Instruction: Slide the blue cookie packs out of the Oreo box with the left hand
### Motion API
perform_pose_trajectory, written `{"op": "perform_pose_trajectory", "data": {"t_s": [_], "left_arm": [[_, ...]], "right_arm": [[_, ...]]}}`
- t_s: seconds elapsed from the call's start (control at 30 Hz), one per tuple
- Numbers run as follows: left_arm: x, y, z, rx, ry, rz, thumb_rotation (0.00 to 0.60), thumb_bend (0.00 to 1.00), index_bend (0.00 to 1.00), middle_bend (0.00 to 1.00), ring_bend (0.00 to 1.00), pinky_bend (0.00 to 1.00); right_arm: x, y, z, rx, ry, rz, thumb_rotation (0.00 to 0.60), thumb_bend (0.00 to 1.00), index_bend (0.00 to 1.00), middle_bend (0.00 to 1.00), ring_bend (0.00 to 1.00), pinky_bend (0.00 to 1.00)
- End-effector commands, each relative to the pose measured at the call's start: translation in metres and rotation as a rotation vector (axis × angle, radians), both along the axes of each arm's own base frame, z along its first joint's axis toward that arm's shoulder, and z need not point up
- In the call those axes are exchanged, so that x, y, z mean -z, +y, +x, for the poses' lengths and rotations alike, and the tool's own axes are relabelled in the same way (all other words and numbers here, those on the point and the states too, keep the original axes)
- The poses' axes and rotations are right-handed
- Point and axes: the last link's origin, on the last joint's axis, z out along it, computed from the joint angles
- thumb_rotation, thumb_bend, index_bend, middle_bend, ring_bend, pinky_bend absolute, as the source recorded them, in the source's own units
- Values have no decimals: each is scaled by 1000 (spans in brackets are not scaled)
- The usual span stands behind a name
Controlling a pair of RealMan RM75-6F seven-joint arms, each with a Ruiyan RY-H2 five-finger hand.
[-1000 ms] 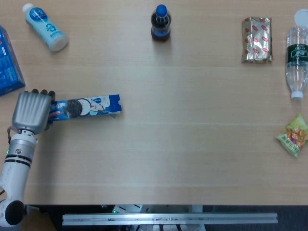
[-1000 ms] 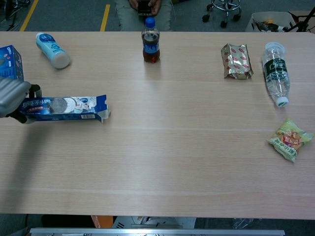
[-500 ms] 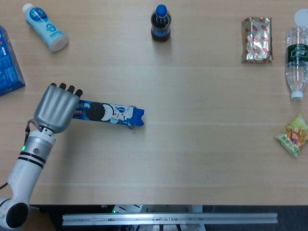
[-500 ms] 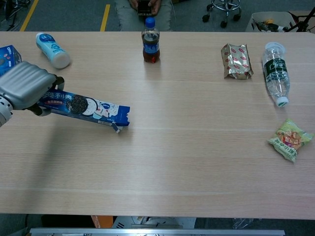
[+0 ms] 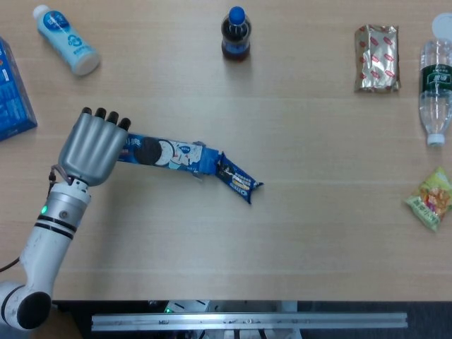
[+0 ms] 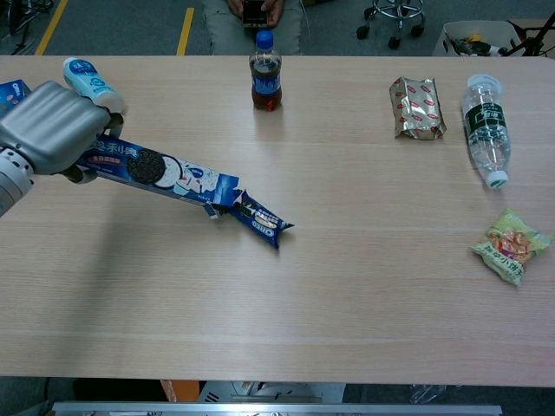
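Observation:
My left hand (image 5: 92, 147) (image 6: 50, 130) grips the closed end of the long blue Oreo box (image 5: 164, 154) (image 6: 160, 172) and holds it tilted, open flap end down toward the table. A blue cookie pack (image 5: 239, 181) (image 6: 261, 220) sticks out of the box's open end and lies on the table just right of it. The right hand shows in neither view.
A white bottle (image 5: 66, 40) and a blue carton (image 5: 13, 93) lie at the far left. A cola bottle (image 5: 235, 34) stands at the back centre. A gold snack pack (image 5: 376, 58), a water bottle (image 5: 436, 83) and a green snack bag (image 5: 431, 198) are on the right.
The left hand has lifted the box, carried it rightward and tipped its open end down. A blue cookie pack has slid out onto the table.

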Motion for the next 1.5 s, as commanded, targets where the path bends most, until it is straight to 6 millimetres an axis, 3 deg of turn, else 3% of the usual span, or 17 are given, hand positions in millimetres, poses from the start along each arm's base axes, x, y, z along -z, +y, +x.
{"op": "perform_pose_trajectory", "data": {"t_s": [0.03,0.37,0.87,1.3,1.5], "left_arm": [[-4,3,1,0,9,15,600,169,465,475,445,575],[-17,7,-10,4,84,64,600,169,465,472,441,575],[-37,-1,-44,-47,111,91,600,168,465,471,439,575],[-42,-14,-68,-120,25,69,600,168,468,471,437,575],[-35,-31,-80,-228,-103,-6,600,168,468,472,437,576]], "right_arm": [[0,0,0,-2,-1,-1,600,82,418,437,477,439],[0,0,-2,-1,-6,1,600,82,418,437,477,439],[2,-1,-1,-5,-7,9,600,82,418,437,477,439],[3,-3,4,-16,0,14,600,82,418,437,477,439],[3,-3,4,-13,2,15,600,82,418,437,476,439]]}}
